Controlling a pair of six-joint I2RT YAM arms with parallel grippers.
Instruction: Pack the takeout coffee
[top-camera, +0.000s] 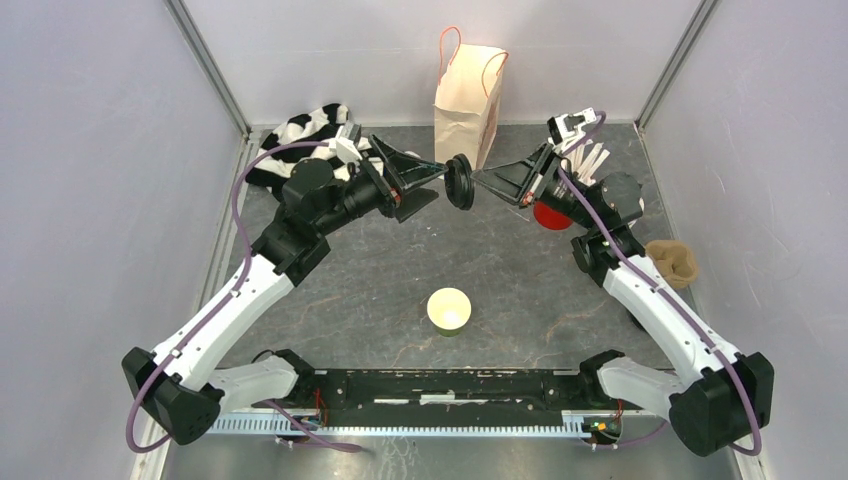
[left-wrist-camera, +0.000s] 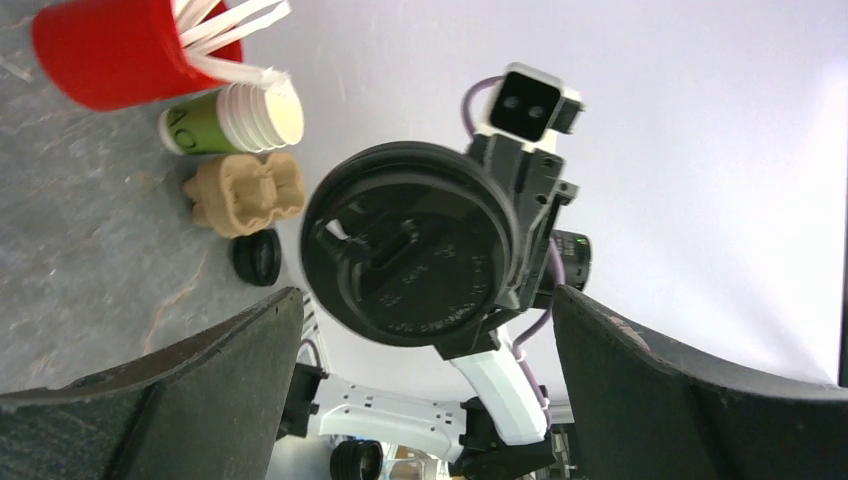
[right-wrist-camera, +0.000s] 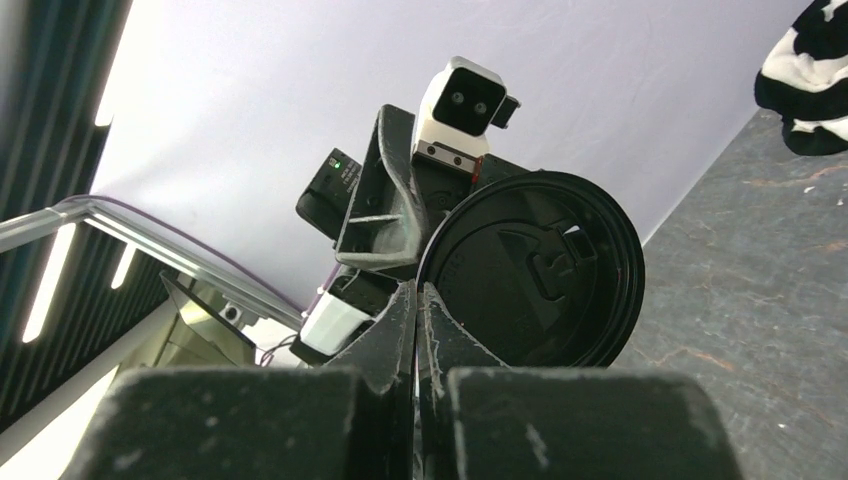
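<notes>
My right gripper (top-camera: 482, 182) is shut on the rim of a round black plastic lid (top-camera: 460, 182) and holds it on edge in the air in front of the paper bag. In the right wrist view the fingertips (right-wrist-camera: 417, 295) pinch the lid (right-wrist-camera: 535, 270). My left gripper (top-camera: 438, 182) is open and faces the lid from the left. In the left wrist view the lid (left-wrist-camera: 410, 245) sits just beyond the gap between my spread fingers (left-wrist-camera: 150, 400). A lidless green cup (top-camera: 449, 310) with a pale inside stands mid-table. No lidded green cups show.
A paper bag (top-camera: 468, 90) with orange handles stands at the back. A red cup of white sticks (left-wrist-camera: 110, 50), stacked lidless cups (left-wrist-camera: 235, 120), a cardboard carrier (left-wrist-camera: 245, 190) and another black lid (left-wrist-camera: 257, 258) lie at the right. A striped cloth (top-camera: 300, 140) lies back left.
</notes>
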